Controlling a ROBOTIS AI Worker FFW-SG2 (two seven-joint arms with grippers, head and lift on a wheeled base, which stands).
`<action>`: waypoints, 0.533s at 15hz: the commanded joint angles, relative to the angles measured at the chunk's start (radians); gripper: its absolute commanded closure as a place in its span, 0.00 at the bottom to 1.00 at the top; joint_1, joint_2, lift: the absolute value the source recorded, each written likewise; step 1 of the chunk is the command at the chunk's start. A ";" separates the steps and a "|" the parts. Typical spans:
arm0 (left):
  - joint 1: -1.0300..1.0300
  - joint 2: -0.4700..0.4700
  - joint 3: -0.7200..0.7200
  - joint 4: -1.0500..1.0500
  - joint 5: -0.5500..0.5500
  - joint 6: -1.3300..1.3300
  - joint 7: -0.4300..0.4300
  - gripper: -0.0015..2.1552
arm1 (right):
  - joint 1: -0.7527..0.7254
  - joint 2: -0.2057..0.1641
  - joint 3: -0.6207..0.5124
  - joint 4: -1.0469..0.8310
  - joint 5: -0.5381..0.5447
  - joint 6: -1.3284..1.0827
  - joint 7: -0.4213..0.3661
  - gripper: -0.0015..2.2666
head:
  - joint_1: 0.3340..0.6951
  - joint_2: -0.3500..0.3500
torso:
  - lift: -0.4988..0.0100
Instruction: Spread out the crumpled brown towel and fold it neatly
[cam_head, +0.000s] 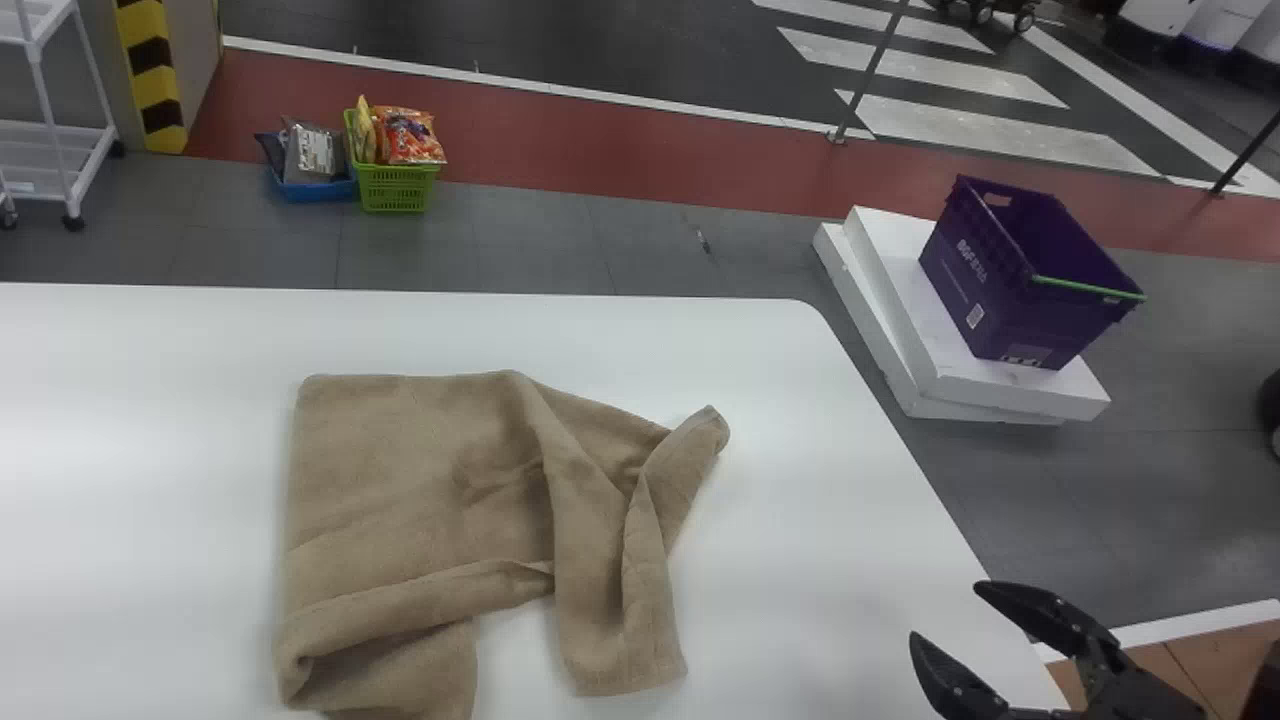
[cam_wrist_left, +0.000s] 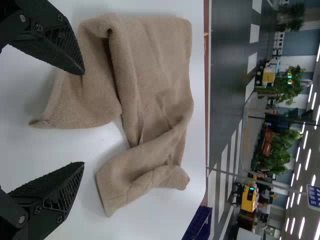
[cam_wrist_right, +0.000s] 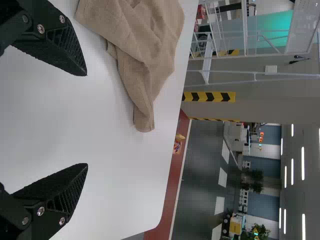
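Note:
In the head view my right gripper (cam_head: 945, 632) stands open over the table's right edge, to the right of the brown towel (cam_head: 420, 480) and apart from it. The towel lies partly spread: its left part is fairly flat, while folds and twisted flaps run down its right side and along the near edge. My left gripper (cam_wrist_left: 80, 120) is open in the left wrist view, with the towel (cam_wrist_left: 155, 75) beyond its fingers. The right wrist view shows my right gripper (cam_wrist_right: 87, 120) with nothing between its fingers and the towel (cam_wrist_right: 145, 45) farther off.
The white table (cam_head: 130, 400) carries the towel. On the floor beyond stand a purple crate (cam_head: 1010, 280) on white slabs (cam_head: 900, 330), a green basket (cam_head: 395, 188) with packets, a blue tray (cam_head: 315, 190) and a white cart (cam_head: 60, 150).

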 joint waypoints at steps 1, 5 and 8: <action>-0.019 -0.010 -0.013 0.043 0.002 -0.012 0.001 0.10 | 0.000 0.001 -0.001 0.004 -0.003 -0.005 0.000 0.09 | 1.00 0.00 | 0.73; -0.027 -0.016 -0.014 0.060 0.005 -0.003 0.018 0.10 | 0.000 0.001 -0.001 0.005 -0.005 -0.009 0.000 0.09 | 1.00 0.00 | 0.73; -0.028 -0.014 -0.014 0.064 -0.004 0.006 0.029 0.14 | 0.000 0.001 -0.001 0.005 -0.008 -0.012 0.000 0.09 | 1.00 0.00 | 0.73</action>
